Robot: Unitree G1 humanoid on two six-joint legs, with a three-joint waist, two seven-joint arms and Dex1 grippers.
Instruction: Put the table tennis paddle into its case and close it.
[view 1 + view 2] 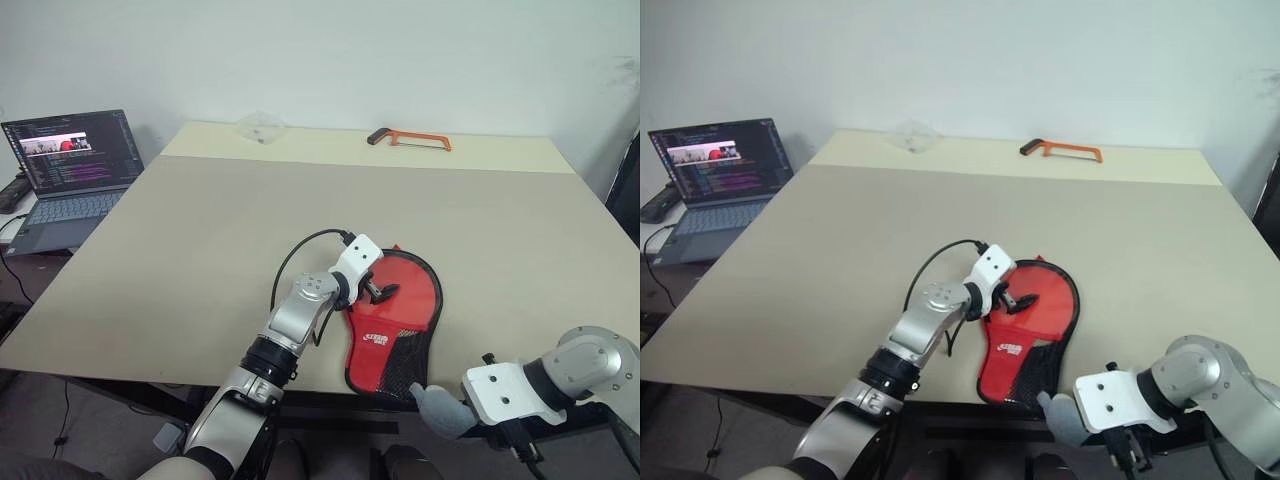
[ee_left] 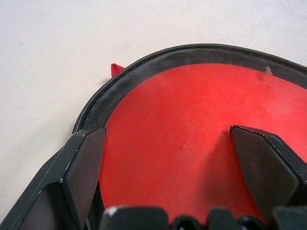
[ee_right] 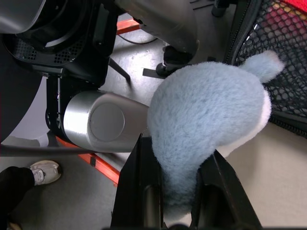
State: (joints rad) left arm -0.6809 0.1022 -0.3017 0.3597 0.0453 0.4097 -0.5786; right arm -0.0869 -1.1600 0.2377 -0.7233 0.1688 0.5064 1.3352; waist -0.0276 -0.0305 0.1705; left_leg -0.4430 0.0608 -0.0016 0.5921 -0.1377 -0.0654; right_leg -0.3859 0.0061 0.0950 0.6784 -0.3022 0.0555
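Nearest, my right gripper is clamped on a fluffy pale-blue tag at the table edge. Beyond, the red case lies flat; my left gripper rests, fingers spread wide, on its red face. Farther off, a hacksaw and laptop.

Bright, even indoor light; soft faint shadows; no glare; wrist close-ups slightly soft.
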